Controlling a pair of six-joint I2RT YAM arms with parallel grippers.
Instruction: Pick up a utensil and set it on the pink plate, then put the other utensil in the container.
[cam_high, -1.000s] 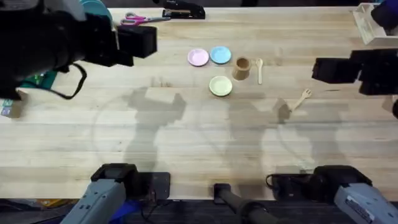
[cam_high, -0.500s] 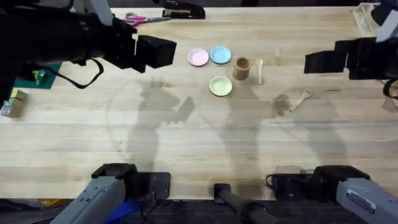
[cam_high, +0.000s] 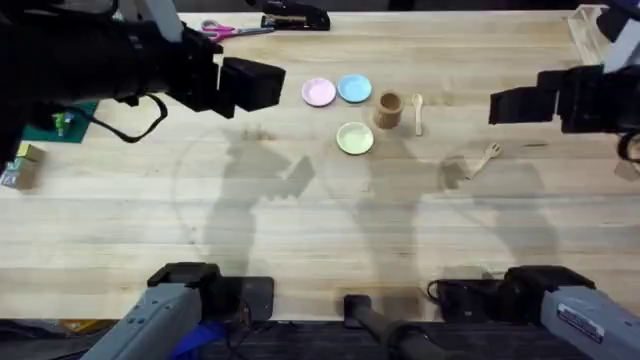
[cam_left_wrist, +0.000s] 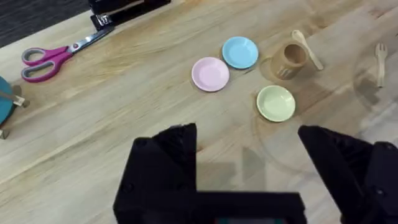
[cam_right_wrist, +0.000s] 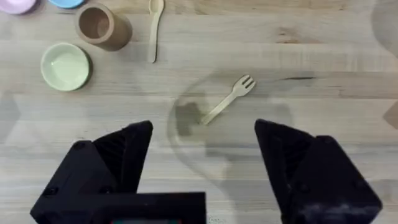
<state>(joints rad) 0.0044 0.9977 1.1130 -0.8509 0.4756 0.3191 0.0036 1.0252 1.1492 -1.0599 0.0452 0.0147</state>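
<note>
Black right pincer (cam_right_wrist: 202, 162) spread wide, empty, above wooden fork (cam_right_wrist: 227, 99); left pincer (cam_left_wrist: 249, 168) likewise apart, empty.

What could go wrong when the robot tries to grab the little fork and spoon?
The fork lies flat and thin on the table, so the open right hand might slide off it. The spoon lies right beside the cup, so reaching for it might bump the cup. The pink plate touches the blue plate, so the fork might land wrong.

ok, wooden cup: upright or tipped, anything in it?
Upright and empty. The cup stands on its base, and the right wrist view looks down into a bare interior. The spoon lies on the table beside it.
</note>
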